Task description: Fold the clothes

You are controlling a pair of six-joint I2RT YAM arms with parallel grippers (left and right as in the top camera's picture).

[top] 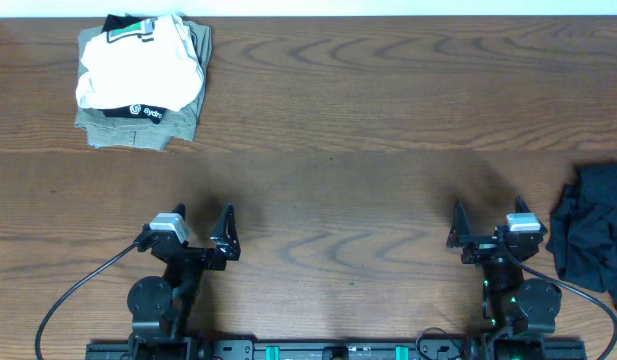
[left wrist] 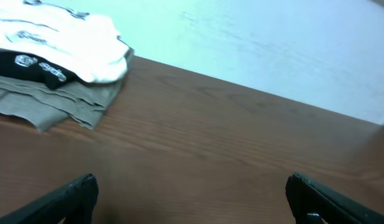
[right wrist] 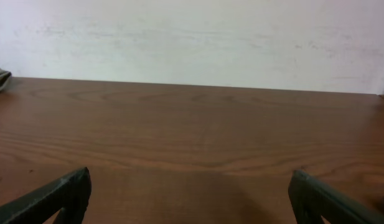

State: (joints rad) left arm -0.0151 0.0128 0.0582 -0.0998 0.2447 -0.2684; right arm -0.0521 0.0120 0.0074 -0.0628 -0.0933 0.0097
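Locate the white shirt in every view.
Overhead: white shirt at top left, atop a folded pile.
Left wrist: shirt in the top left corner.
Right wrist: not in it.
Shared landmark: khaki garment beneath it, also in the left wrist view; the table shows in all three.

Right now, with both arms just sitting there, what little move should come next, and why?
Probably swing the right gripper, open and empty, toward the crumpled dark garment lying to its right; the far stack already looks folded.

Dark wood-grain table against a plain white wall
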